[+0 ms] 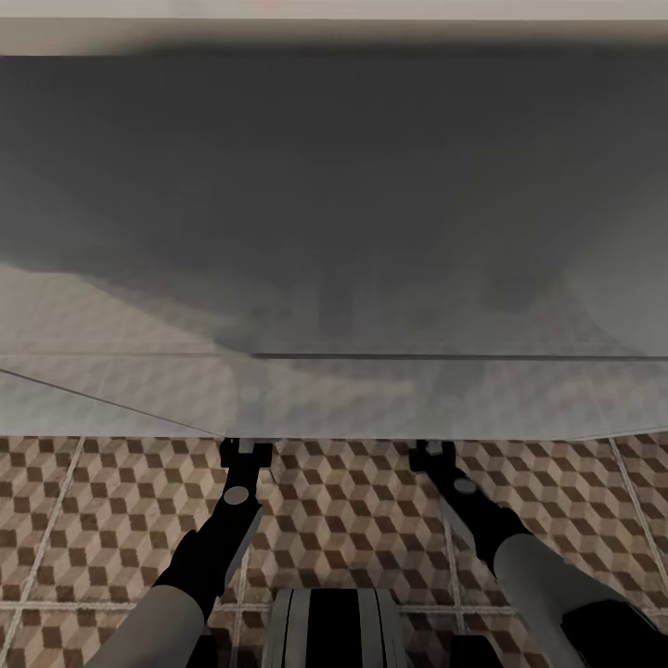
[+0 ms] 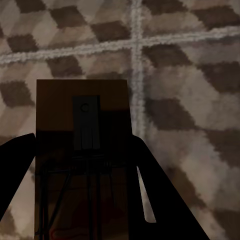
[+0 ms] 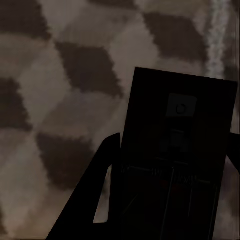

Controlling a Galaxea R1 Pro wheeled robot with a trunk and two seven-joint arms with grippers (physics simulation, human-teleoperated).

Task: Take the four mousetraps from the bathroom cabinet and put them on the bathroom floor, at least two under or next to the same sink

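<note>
In the left wrist view a flat dark-brown mousetrap [image 2: 60,105] with a small metal plate sits between my left gripper's [image 2: 85,145] black fingers, shut on it, just above the cube-patterned bathroom floor [image 2: 190,75]. The right wrist view has a second mousetrap [image 3: 150,100] held the same way in my right gripper [image 3: 170,145], close over the tiles. In the head view both arms reach forward; the left gripper [image 1: 246,452] and right gripper [image 1: 433,452] meet the lower edge of a big pale-grey surface [image 1: 334,232], which hides their tips. I cannot tell whether that surface is the sink.
The pale-grey blurred surface stands very close across the upper two thirds of the head view, with a seam [image 1: 445,356] low on it. Patterned floor tiles [image 1: 353,510] lie between and beside my arms. My own base [image 1: 334,626] shows at the bottom.
</note>
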